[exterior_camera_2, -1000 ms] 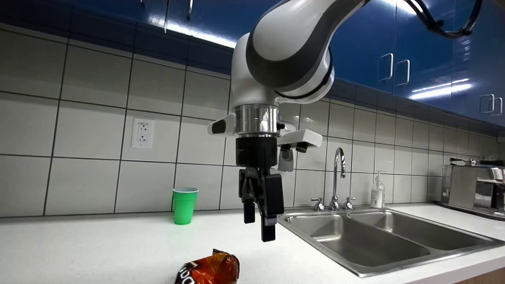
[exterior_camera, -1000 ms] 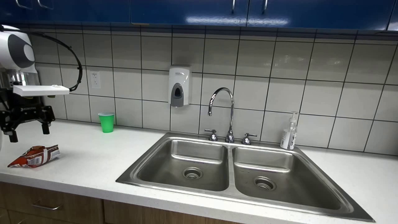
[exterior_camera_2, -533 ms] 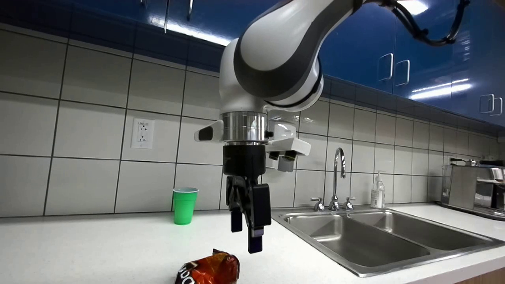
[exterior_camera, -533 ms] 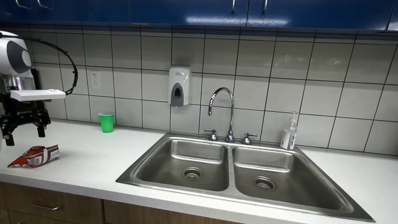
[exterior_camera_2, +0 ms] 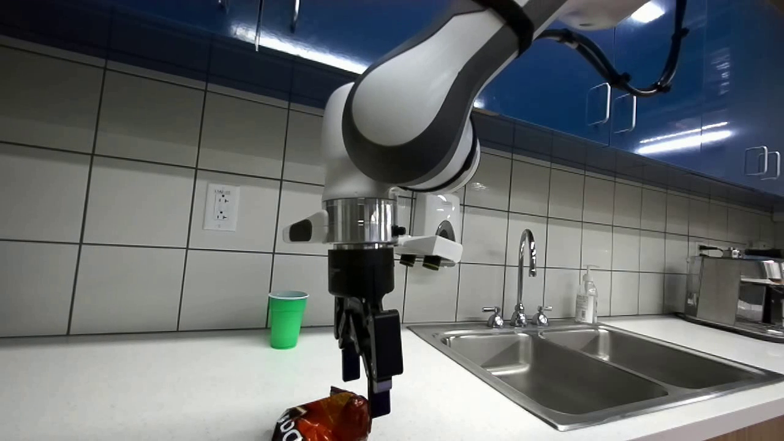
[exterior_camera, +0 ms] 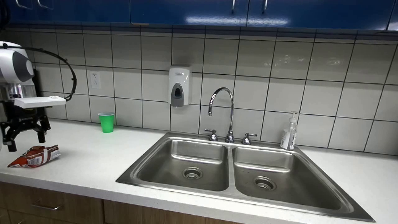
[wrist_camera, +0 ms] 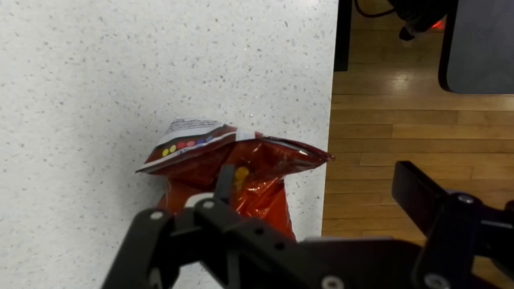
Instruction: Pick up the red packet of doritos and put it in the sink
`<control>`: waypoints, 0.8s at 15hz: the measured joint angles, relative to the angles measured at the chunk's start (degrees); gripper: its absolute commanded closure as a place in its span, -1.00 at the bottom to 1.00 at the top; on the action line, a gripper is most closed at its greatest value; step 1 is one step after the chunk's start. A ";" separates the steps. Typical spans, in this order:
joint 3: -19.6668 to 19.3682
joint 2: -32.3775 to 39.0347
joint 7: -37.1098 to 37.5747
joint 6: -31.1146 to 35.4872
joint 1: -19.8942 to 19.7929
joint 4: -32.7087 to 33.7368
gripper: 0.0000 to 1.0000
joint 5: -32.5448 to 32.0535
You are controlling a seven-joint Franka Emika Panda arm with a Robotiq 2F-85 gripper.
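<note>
- Holds the gripper (exterior_camera: 26, 142) pointing down at the end of the arm (exterior_camera_2: 404, 110), low over the white countertop (exterior_camera: 87, 155), near the red packet of doritos (wrist_camera: 269, 160).
- Has the fingers (wrist_camera: 224, 185) wide apart.
- In the wrist view, sets one finger in front of the packet and the other against the wooden floor (wrist_camera: 361, 172) beyond the countertop's edge.
- In an exterior view, overlaps the packet's side with the nearer fingertip (exterior_camera_2: 380, 404); cannot tell contact from clearance there.
- Shows the packet lying crinkled on the countertop, close to the front edge, with a pointed corner at that edge in the wrist view.
- Has the sink (exterior_camera: 232, 179) set into the same countertop, well apart from the packet, with two basins (exterior_camera: 205, 180) side by side and a drain (exterior_camera: 265, 183) in each.
- Shows a chrome faucet (exterior_camera: 231, 118) behind the basins, between two handles (exterior_camera: 213, 137).
- Shows a small green cup (exterior_camera: 107, 123) upright near the tiled wall (exterior_camera: 155, 84) in both exterior views.
- Has a clear pump bottle (exterior_camera: 289, 135) upright at the sink's rear rim, plus a white and gray dispenser (exterior_camera: 180, 77) and an outlet (exterior_camera: 95, 79) on the wall.
</note>
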 measured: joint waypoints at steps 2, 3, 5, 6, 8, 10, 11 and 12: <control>0.11 1.35 0.13 0.14 0.00 1.10 -1.00 -0.43; 0.13 1.99 0.34 0.23 0.00 1.69 -1.00 -0.65; 0.15 3.33 0.74 0.30 0.00 2.93 -1.00 -1.14; 0.15 4.06 1.22 0.32 0.00 3.59 -1.00 -1.54; 0.15 5.53 2.08 0.32 0.00 4.86 -1.00 -2.22; 0.15 7.04 2.65 0.32 0.00 6.12 -1.00 -2.56; 0.15 7.72 2.82 0.32 0.00 6.68 -1.00 -2.64; 0.15 8.40 2.92 0.32 0.00 7.24 -0.50 -2.65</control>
